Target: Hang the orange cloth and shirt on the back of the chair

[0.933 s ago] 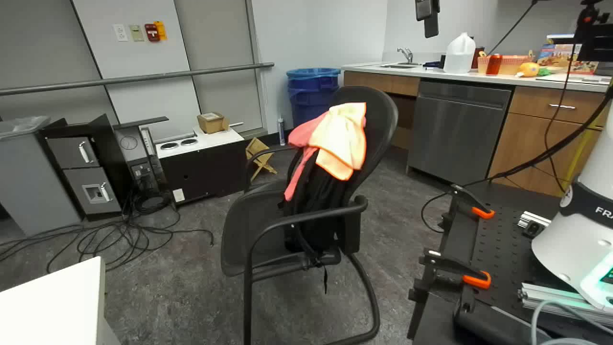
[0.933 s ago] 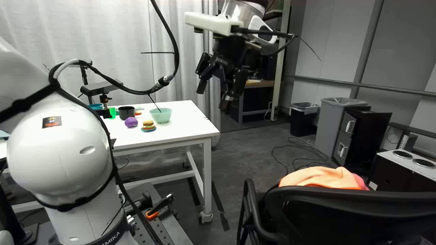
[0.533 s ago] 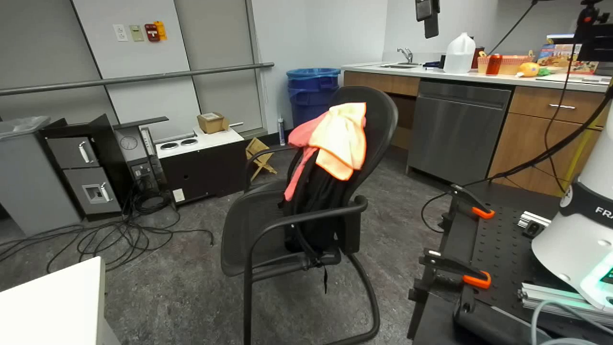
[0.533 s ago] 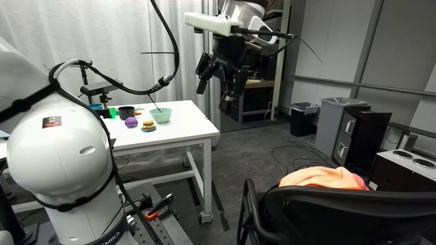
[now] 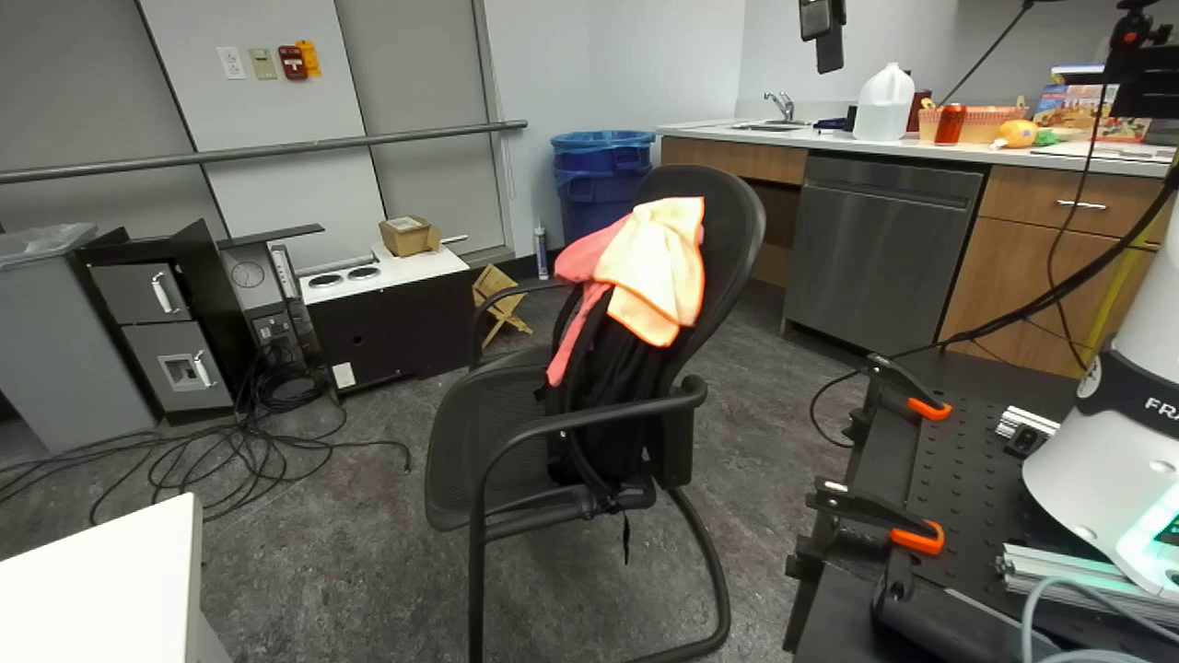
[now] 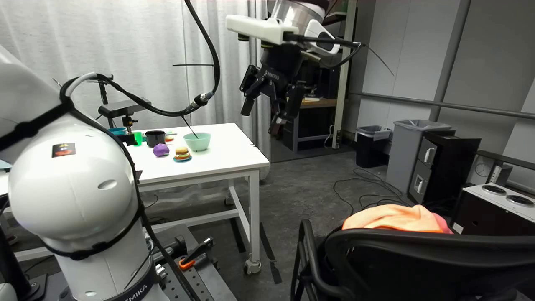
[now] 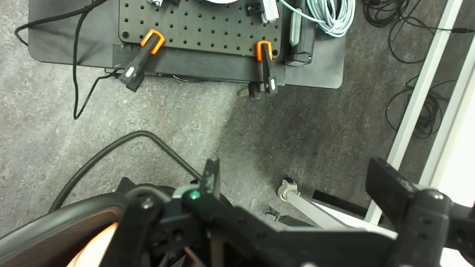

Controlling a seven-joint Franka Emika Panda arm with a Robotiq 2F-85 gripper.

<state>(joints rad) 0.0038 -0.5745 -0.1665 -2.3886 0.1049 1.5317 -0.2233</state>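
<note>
The black chair (image 5: 734, 230) stands on the floor, its back rim also in the wrist view (image 7: 63, 218). The orange cloth (image 5: 659, 267) lies against the front of the chair's back, over a black bag (image 5: 617, 396) on the seat. The pinkish-red shirt (image 5: 589, 253) lies partly under the cloth. In an exterior view from behind the chair, the cloth (image 6: 393, 218) and a bit of the shirt (image 6: 442, 222) show above the back's edge; their lower parts are hidden. My gripper (image 6: 260, 118) is high above the floor, apart from the chair. Its fingers are spread and empty in the wrist view (image 7: 295, 178).
A white table (image 6: 209, 167) with a mint bowl (image 6: 197, 142) and toys stands beside the gripper. The robot's black base plate (image 5: 976, 460) has orange-tipped clamps at its edge. Cables (image 5: 249, 460) lie on the floor near a toy kitchen (image 5: 396, 322). A counter (image 5: 718, 133) stands behind the chair.
</note>
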